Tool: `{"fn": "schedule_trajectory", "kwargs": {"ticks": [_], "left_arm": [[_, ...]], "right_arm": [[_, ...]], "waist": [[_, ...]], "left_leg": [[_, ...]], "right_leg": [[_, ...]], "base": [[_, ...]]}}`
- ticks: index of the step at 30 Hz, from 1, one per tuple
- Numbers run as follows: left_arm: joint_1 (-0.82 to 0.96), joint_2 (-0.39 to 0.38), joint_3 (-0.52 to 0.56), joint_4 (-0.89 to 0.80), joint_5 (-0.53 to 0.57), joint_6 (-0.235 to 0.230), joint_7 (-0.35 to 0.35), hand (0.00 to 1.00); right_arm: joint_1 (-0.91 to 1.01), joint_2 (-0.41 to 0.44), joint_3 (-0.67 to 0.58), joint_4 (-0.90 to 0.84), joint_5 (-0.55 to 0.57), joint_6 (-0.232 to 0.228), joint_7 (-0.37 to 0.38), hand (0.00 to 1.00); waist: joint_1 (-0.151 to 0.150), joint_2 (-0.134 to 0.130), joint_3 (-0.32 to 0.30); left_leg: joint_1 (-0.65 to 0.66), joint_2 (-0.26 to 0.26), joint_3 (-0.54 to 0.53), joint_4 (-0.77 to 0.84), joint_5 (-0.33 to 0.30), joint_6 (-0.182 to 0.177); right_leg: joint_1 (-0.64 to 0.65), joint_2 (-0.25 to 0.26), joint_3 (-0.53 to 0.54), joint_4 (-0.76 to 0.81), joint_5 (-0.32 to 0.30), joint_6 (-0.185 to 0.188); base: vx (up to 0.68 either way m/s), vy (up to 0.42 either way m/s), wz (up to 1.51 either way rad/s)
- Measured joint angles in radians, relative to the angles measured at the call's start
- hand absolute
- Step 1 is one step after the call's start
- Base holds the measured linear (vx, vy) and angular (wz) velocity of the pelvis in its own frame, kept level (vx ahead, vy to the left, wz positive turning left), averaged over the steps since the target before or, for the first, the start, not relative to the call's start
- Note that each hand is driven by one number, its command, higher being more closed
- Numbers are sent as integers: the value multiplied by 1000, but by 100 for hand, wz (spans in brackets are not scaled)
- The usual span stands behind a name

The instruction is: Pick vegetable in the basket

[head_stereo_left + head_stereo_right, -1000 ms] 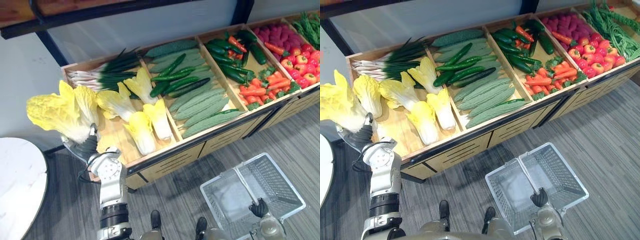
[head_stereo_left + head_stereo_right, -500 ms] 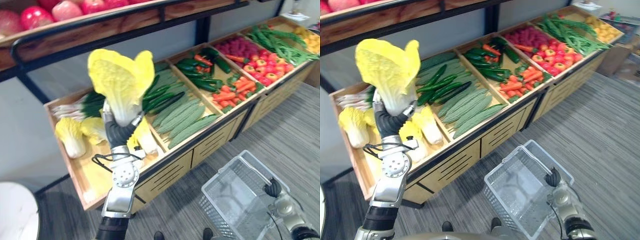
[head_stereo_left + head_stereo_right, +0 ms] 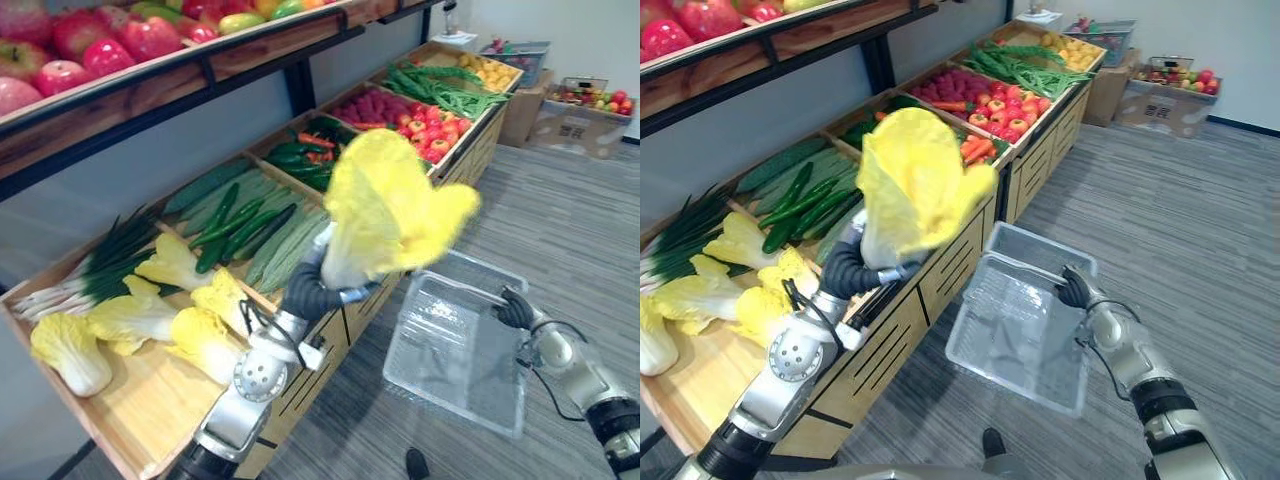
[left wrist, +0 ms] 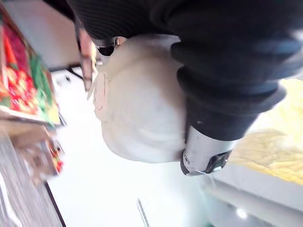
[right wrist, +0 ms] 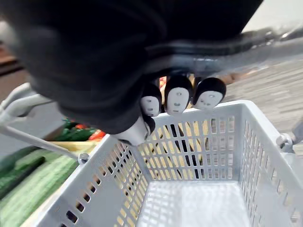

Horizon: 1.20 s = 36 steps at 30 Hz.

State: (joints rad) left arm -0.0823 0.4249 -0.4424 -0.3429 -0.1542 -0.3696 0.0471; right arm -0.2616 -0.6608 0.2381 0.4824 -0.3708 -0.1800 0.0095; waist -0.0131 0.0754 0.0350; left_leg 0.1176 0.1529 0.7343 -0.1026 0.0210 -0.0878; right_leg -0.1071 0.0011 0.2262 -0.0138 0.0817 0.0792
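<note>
**Cabbage raised beside the basket, not yet inside**

Cabbage (image 3: 392, 205) is sitting in our left hand (image 3: 318, 288), whose fingers are curling round its pale stem end. In the left wrist view that white base is pressing against the palm. We are gripping it low, we judge, because the stem is the firm part and the yellow leaves would crush or tear. Those leaves are fanning upward. The head is hanging clear of the display stand (image 3: 140, 400), past its front edge and near the basket (image 3: 455, 350), but not inside it.

Our right hand (image 3: 515, 308) is wrapping its fingers (image 5: 177, 99) round the handle (image 5: 227, 47). It is carrying the empty basket off the floor in front of the stand, with the open mouth facing up. We are probably holding it there so that the left arm needs only a short swing across and down.

Our left arm is rising from the lower left, its wrist bending so the cabbage stands nearly upright. Our right arm is stretching in from the lower right. Other cabbages (image 3: 130, 320) are lying on the stand beside the cucumbers (image 3: 230, 225).
</note>
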Motion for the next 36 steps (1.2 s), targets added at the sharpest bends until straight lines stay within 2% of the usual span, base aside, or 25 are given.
{"fn": "schedule_trajectory", "kwargs": {"ticks": [4,9,12,21,24,30,36], "left_arm": [[-49,24,-82,-21,-65,-19,-86,100],[-57,76,-172,-24,-82,-21,-136,100],[-58,115,-216,-23,-117,-20,-166,100],[-82,157,-315,59,-104,-20,-192,100],[-82,172,-342,88,-86,-20,-201,100],[-82,182,-366,221,20,-20,-208,100],[-85,189,-379,329,139,-20,-206,100]], "right_arm": [[-15,-23,58,-47,27,-17,5,100],[-35,-33,103,-46,27,-17,29,100],[-62,-43,168,-46,37,-17,44,100],[-96,-70,248,-49,76,-22,70,100],[-104,-87,255,-79,77,-22,82,100],[-147,-98,320,-116,112,-28,88,100],[-160,-97,368,-156,115,-43,111,100]], "waist": [[13,10,-13],[21,10,-22],[24,9,-21],[16,9,-22],[15,9,-21],[4,2,-19],[-10,-20,-16]], "left_leg": [[9,9,57,5,-4,-8],[11,13,85,7,-9,-25],[15,36,124,69,-49,-33],[20,48,162,110,-86,-47],[23,48,170,112,-87,-47],[25,48,187,111,-88,-47],[25,46,187,108,-85,-42]], "right_leg": [[-14,8,11,11,1,1],[-30,18,33,25,5,-4],[-29,26,62,33,5,-4],[-30,34,102,34,5,-4],[-31,35,109,35,4,-4],[-37,35,110,33,0,0],[-40,34,110,33,2,-3]], "base": [[17,-28,-18],[26,-9,-16],[27,-6,-32],[-27,-33,-14],[-38,-34,-7],[-29,-33,-4],[0,0,0]]}}
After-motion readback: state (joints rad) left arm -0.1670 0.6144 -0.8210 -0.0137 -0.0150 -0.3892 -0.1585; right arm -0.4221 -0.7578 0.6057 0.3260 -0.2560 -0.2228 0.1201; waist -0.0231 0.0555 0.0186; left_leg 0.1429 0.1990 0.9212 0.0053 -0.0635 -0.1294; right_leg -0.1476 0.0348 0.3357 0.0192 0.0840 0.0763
